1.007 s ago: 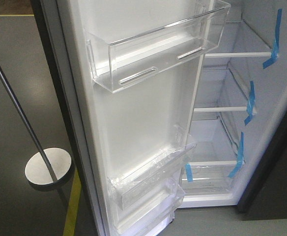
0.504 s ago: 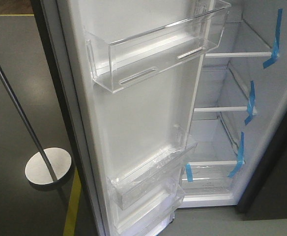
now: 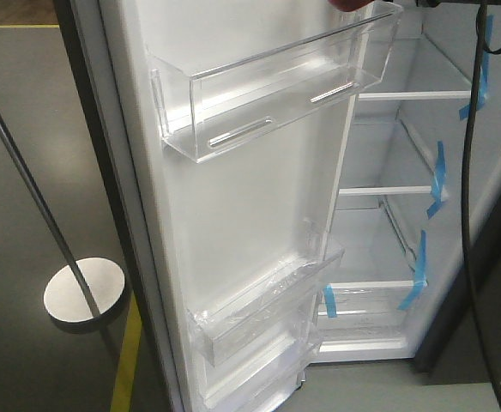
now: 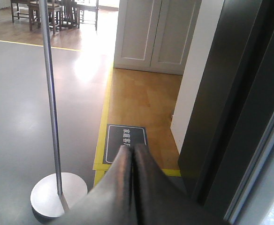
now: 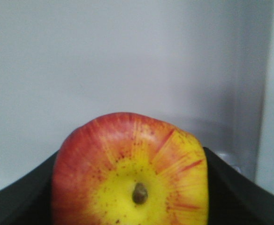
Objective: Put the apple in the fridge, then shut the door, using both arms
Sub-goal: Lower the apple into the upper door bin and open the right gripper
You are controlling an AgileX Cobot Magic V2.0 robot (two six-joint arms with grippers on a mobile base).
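Well, from the front the door (image 3: 233, 197) stands swung open, its clear bins (image 3: 268, 94) facing out. Beside it the fridge (image 3: 379, 232) shows white shelves edged with blue tape (image 3: 437, 176), and a black cable (image 3: 467, 172) hangs down across it. The left wrist view alone shows the left gripper (image 4: 130, 149), jaws pressed together on nothing, over grey floor (image 4: 19, 117) near a pole stand (image 4: 57, 199), with the door's dark outer face to its right. Only the right wrist view shows the apple (image 5: 130, 173) clearly. The right gripper (image 5: 131, 152) clasps it between black fingers (image 5: 242, 192), stem toward the camera, a white wall behind.
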